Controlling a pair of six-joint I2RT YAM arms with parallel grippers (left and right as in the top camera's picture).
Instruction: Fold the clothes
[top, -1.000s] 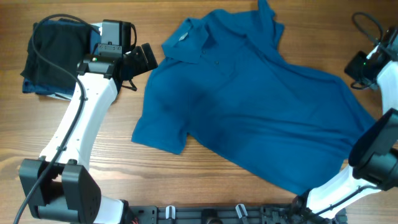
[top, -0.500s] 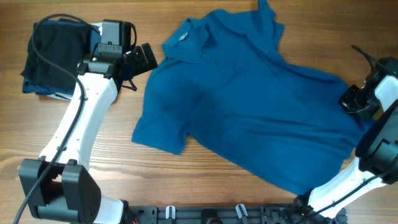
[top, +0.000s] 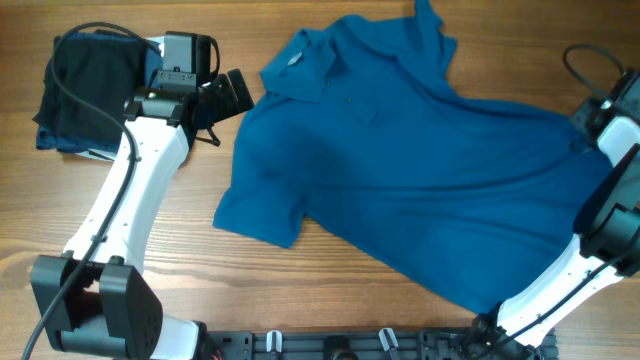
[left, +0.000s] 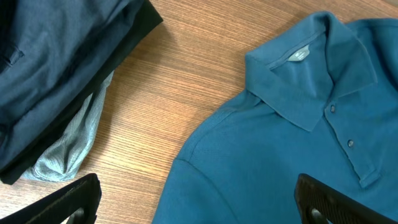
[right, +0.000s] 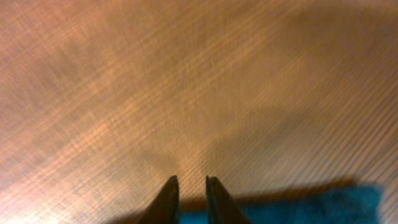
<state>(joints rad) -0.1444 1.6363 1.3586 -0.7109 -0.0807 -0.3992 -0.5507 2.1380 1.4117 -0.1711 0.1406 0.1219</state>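
The medium-blue polo shirt (top: 400, 170) lies spread face up across the table, collar (top: 300, 65) at the far left, hem toward the right. My left gripper (top: 235, 92) is open and empty, hovering by the shirt's left shoulder; in the left wrist view its wide-apart fingers (left: 199, 205) frame the shoulder seam, with the collar and button placket (left: 323, 87) ahead. My right gripper (top: 592, 125) is at the shirt's right hem corner. In the blurred right wrist view its fingers (right: 191, 190) are nearly together with blue fabric (right: 280, 208) below them.
A stack of folded garments, black on top (top: 85, 75), sits at the far left; the left wrist view shows the stack's dark folded garments (left: 50, 62) over a pale-grey one (left: 68, 149). A black cable (top: 585, 60) loops at the far right.
My right gripper came in to the shirt's right hem and is starting to open there. The left arm has not moved.
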